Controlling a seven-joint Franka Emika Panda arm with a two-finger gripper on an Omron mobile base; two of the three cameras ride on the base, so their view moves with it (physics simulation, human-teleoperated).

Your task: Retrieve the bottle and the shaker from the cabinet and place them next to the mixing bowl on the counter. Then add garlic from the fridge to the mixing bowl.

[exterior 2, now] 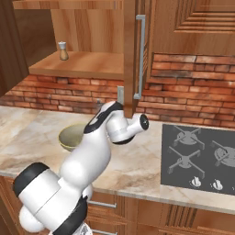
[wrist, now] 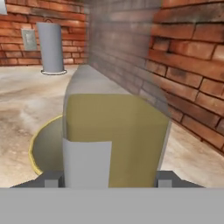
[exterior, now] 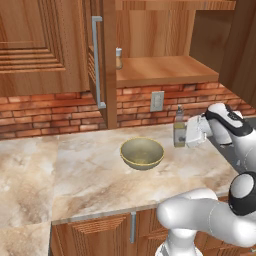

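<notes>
My gripper (exterior: 187,136) is shut on the bottle (exterior: 179,131), which holds olive-yellow liquid and stands upright just right of the mixing bowl (exterior: 142,152), low over the counter (exterior: 90,175). Close up in the hand view, the bottle (wrist: 116,140) sits between my fingertips (wrist: 52,179), with the bowl's rim (wrist: 35,148) behind it to the left. The shaker (exterior: 119,58) stands on the shelf of the open cabinet (exterior: 165,70). It is also on that shelf (exterior 2: 87,64) in the right base view, as the shaker (exterior 2: 63,51) near the left end. Garlic and fridge are out of view.
The open cabinet door with its bar handle (exterior: 96,60) juts out above the counter left of the bowl. A brick wall with an outlet (exterior: 157,101) runs behind. A stove top (exterior 2: 197,156) lies to the right. A grey cylinder (wrist: 51,48) stands by the wall.
</notes>
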